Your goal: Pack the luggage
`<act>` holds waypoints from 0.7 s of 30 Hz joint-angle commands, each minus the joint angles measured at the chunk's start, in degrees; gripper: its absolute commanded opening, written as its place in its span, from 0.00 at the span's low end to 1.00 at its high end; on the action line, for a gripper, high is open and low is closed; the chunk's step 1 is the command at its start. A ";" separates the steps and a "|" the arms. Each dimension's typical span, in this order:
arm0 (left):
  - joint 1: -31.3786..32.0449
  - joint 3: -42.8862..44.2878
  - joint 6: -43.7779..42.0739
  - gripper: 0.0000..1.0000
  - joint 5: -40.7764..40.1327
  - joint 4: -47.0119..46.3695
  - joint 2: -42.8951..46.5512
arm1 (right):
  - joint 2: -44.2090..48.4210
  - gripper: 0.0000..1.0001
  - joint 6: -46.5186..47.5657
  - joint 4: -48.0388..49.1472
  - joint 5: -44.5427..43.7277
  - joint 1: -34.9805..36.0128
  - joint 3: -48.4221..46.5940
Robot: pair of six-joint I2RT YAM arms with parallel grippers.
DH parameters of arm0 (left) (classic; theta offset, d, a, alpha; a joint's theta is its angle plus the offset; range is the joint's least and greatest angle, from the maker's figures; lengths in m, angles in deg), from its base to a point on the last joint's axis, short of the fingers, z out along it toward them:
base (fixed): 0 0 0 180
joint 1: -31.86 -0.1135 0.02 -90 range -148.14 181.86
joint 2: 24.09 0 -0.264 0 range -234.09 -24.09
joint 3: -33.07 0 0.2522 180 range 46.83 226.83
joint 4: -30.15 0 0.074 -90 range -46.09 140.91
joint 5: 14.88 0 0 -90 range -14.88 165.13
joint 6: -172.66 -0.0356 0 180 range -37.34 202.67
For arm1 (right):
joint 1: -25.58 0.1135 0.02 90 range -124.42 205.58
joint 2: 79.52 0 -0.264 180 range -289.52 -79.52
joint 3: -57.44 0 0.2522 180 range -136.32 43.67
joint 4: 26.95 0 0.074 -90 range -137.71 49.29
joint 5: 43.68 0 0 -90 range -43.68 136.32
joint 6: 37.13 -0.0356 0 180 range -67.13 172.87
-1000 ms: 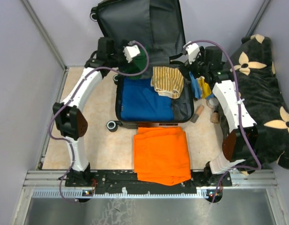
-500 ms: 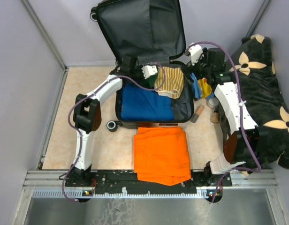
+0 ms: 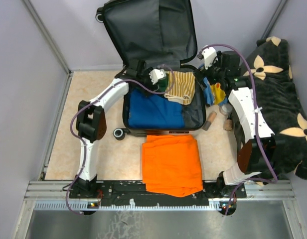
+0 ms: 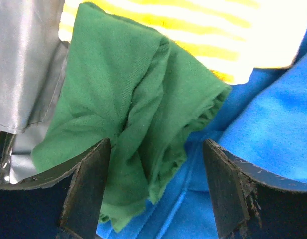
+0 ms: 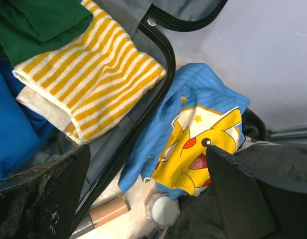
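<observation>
Now the luggage (image 3: pixel 148 30) lies open in the middle of the desk (image 3: pixel 59 149), stiff-shelled and probably light, best gripped at its rim. The left end effector (image 4: pixel 156 169) gapes around the soft green cloth (image 4: pixel 123 99) inside, and the right end effector (image 5: pixel 143 164) hangs wide apart, empty

flowered black cushion (image 3: pixel 280 99) (far right)

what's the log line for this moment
left gripper: open over crumpled green cloth | right gripper: open, empty | grey-lined hard-shell suitcase: lid open

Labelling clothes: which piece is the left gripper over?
The green one, bunched inside the open left gripper, atop the blue one, beside the striped one.
</observation>
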 commanded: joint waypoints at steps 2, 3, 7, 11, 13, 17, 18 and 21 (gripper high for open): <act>-0.63 3.61 5.45 0.77 10.95 2.81 8.09 | 1.79 0.99 -2.53 1.68 1.61 -0.46 -1.33; -0.84 2.98 6.65 0.75 11.87 1.33 8.74 | 1.79 0.99 -3.12 1.43 2.07 -0.64 -1.21; -1.00 2.20 13.46 0.63 13.65 -6.99 8.09 | 1.15 0.99 -7.15 -0.07 4.72 -2.04 -1.67; -1.08 7.36 19.72 0.52 10.92 -11.52 1.40 | 0.80 0.99 -12.51 -1.22 8.27 -3.42 -2.07; -1.20 9.49 20.72 0.49 9.64 -12.21 -1.92 | 1.25 0.99 -14.42 -1.49 9.73 -3.83 -1.37; -1.23 9.39 18.70 0.48 7.66 -12.35 -6.03 | 2.57 0.99 -16.31 -2.36 11.38 -4.25 0.80; -1.22 9.13 18.17 0.48 6.57 -12.10 -7.03 | 2.77 0.99 -16.72 -2.77 11.72 -4.39 1.23; -1.22 8.16 16.57 0.48 2.14 -11.35 -9.66 | 3.14 0.99 -18.74 -3.98 13.40 -5.10 2.57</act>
